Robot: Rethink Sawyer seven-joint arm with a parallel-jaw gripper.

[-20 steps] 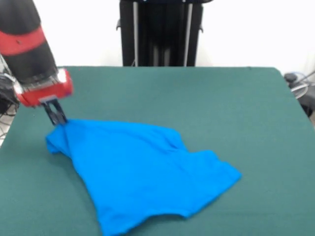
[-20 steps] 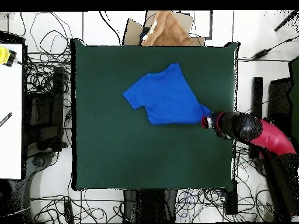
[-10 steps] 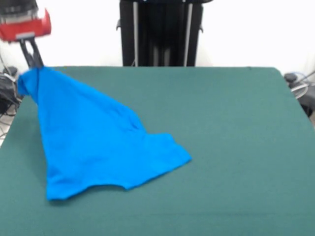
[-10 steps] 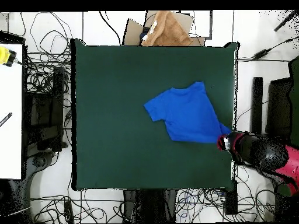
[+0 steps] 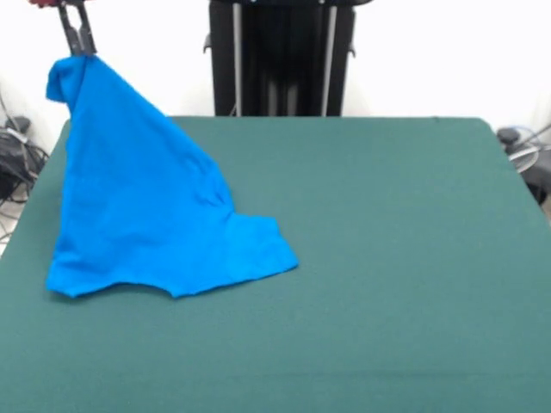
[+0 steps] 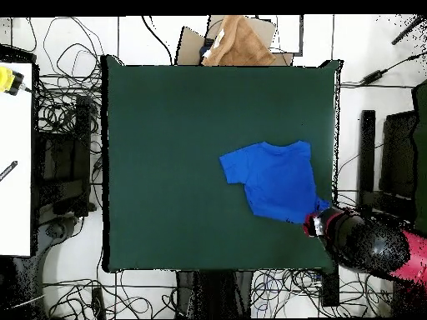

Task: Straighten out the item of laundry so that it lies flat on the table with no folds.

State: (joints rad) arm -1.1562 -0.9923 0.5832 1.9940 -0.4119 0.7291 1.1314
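Observation:
The item of laundry (image 5: 146, 206) is a plain bright blue T-shirt, pulled up into a tall tent shape at the left of the front view. My gripper (image 5: 77, 39) is shut on its top corner, high above the table (image 5: 387, 258). The shirt's lower edge and a sleeve still rest on the green cloth. From overhead, the item of laundry (image 6: 279, 179) lies near the table's right edge (image 6: 332, 125), and the gripper (image 6: 317, 222) holds its lower right corner just beside that edge.
A brown cloth on a cardboard box (image 6: 238, 42) sits beyond the table's top edge in the overhead view. Cables (image 6: 62, 133) and black equipment (image 6: 367, 150) surround the table. A white bench (image 6: 15, 167) stands at the left.
The gripper has lifted the shirt's corner much higher and dragged the shirt toward the table's edge near the robot. The shirt now hangs as a tall tent instead of lying low.

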